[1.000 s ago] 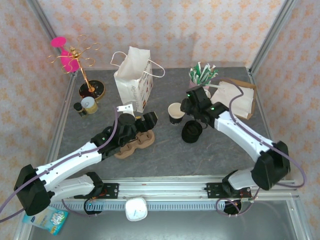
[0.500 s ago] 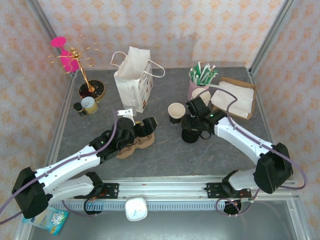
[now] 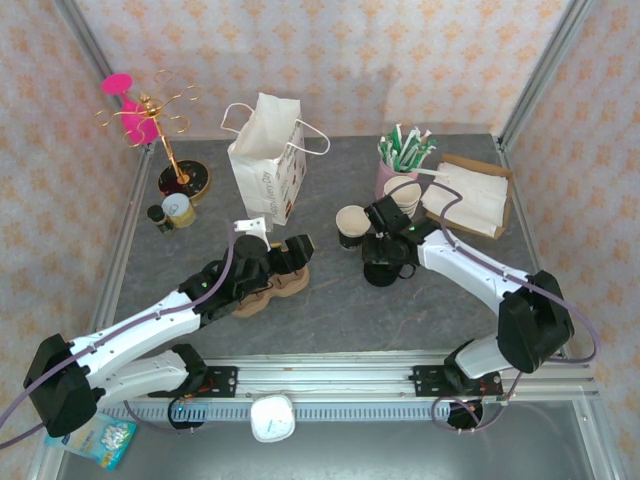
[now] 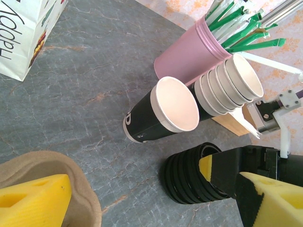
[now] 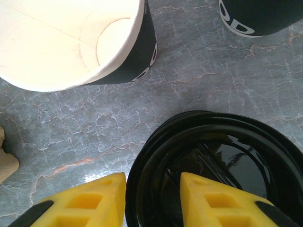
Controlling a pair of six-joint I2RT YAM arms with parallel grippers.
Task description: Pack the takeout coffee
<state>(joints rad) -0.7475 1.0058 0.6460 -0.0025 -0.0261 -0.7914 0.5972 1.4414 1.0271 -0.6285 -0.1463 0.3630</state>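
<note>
The takeout coffee cup [image 5: 71, 42] stands upright on the table [image 4: 94, 71]. In the right wrist view it lies just beyond the fingertips of the right gripper [image 5: 154, 201], toward the upper left, touching neither finger. In the top view it sits between the two arms, well apart from the left gripper [image 4: 151, 198].

Cup: black paper wall with white print, rolled rim, smooth cream lining, open mouth.

Right gripper: fingers partly apart, straddling the rim of the top lid on the lid pile [image 5: 227, 156] — one yellow finger outside the rim, the other inside the recess, not closed onto it. Lids: glossy black plastic, round, ribbed where stacked.

Left gripper: fingers spread wide, nothing held, above the moulded tan pulp carrier [image 4: 71, 175].

Table surface: grey, marble-veined
</note>
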